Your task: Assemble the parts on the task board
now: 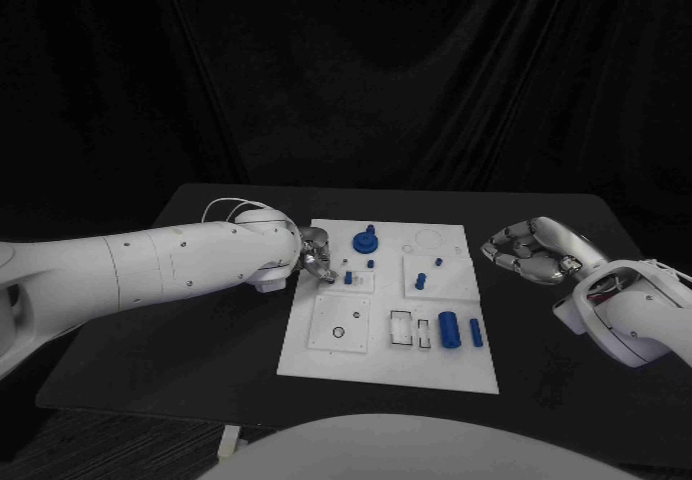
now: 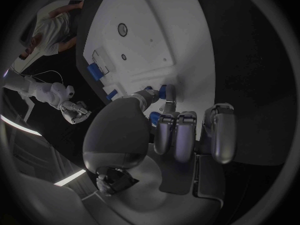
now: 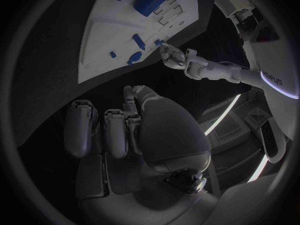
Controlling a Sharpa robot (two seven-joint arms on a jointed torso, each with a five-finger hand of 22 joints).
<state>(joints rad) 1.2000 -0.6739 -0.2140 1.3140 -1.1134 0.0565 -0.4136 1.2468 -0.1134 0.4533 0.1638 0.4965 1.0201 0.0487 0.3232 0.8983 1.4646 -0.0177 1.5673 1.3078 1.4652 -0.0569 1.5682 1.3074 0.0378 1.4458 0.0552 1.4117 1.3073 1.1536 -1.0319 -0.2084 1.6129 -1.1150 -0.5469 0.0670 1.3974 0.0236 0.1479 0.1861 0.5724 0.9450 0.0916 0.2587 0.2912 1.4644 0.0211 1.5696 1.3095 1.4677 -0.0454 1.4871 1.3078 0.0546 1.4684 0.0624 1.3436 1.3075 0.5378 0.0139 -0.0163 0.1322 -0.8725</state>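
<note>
head: above, facing down | wrists: behind each hand, close | shared: task board point(image 1: 325, 345)

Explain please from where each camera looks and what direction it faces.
Head view: from the robot's head, down at the task board; both arms show, left hand at the board's edge, right hand beside it.
Left wrist view: behind the left hand, toward the board.
Right wrist view: behind the curled right hand, off the board.
Shared: board, blue parts.
</note>
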